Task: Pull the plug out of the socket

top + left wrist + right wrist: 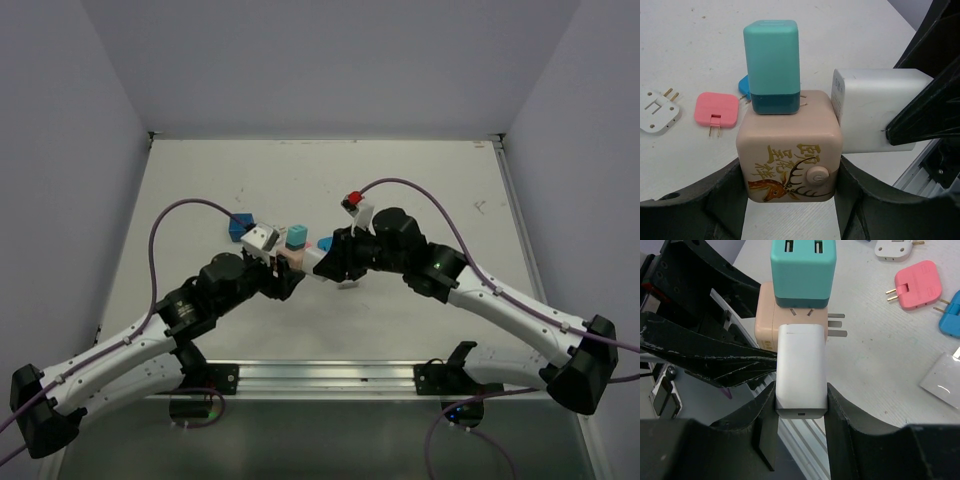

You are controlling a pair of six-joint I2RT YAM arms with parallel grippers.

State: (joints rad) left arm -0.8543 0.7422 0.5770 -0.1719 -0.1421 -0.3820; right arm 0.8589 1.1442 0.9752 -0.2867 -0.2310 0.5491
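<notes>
Left pincer (790,207): pressed in on the socket cube (790,150), 1 finger on each of 2 opposite side faces. The cube is held clear of the desk.

Right pincer (801,412): pinching the white plug (801,365) across its body near the rear end. The plug's front end sits against a side face of the cube with no gap visible, so it is not yet out of the socket.

Markings:
- The cube's near face carries gold characters over a brown-and-gold deer drawing. I cannot read the characters. 1 round button sits to the right of the drawing.
- The white plug has fine grey print on its end face, too small to read.
- No brand name is legible on any item.

Count:
- 1 socket cube, beige, with 2 metal blades projecting from 1 side in the right wrist view.
- 2 plugs are seated in it: the white plug on the side and a teal plug (772,65) standing upright on top. The teal plug shows 2 USB slots in its upper face.
- 4 loose items lie on the desk beyond the cube:
  - 1 pink plug (716,111).
  - 1 blue plug (744,85), partly hidden behind the teal plug.
  - 1 flat white plug (657,107).
  - 1 pale adapter (942,377), cut off by the frame edge.
</notes>
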